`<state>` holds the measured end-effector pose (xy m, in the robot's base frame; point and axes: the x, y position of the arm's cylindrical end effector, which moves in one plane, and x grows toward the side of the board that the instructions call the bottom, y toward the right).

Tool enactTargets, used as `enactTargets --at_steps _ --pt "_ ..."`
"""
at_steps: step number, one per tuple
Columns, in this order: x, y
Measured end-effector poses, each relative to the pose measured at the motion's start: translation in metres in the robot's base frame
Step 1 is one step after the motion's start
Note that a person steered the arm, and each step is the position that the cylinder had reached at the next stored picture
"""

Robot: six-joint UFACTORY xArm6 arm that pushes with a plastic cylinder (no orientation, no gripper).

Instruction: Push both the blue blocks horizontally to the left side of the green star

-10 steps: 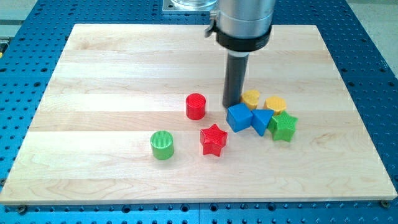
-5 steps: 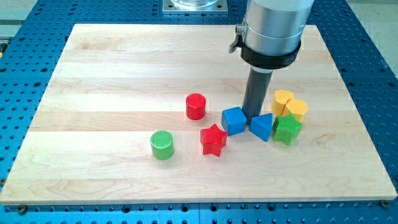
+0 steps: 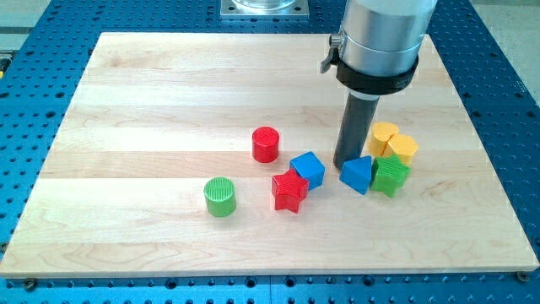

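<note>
Wooden board on a blue perforated table; no gripper on this rig, so nothing to call open or closed, only a dark rod ending in my tip

Tip down at board height in the gap between the two blue blocks: blue cube toward the view's left, blue triangular block just beside the tip at its lower right, apparently touching. Contact with the cube not apparent (a strip of wood shows between)

Green star touching the triangular block on the view's right, so that block already sits directly left of the star, roughly on its row. Cube also left of the star but further off, rotated, corner against the red star. Placed this way probably because the tip wedges between the blues, splitting them rather than moving them together

Two yellow blocks (shapes hard to tell, one looks rounded) crowded just above the green star, right of the rod, touching each other. Red cylinder upper left of the cube, apart. Green cylinder well off toward the view's lower left, out of the action

Judgement: task close to met, both blues left of the green star; remaining issue likely row alignment and the cube's gap. Risk: any rightward nudge shoves the triangular block into the star and shifts the reference
</note>
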<state>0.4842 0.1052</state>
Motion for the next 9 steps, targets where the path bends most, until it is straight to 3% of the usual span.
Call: enactTargets --at_steps 4,6,9 --pt "0.004 0.058" --pt "-0.001 -0.052" --pt "0.003 -0.149"
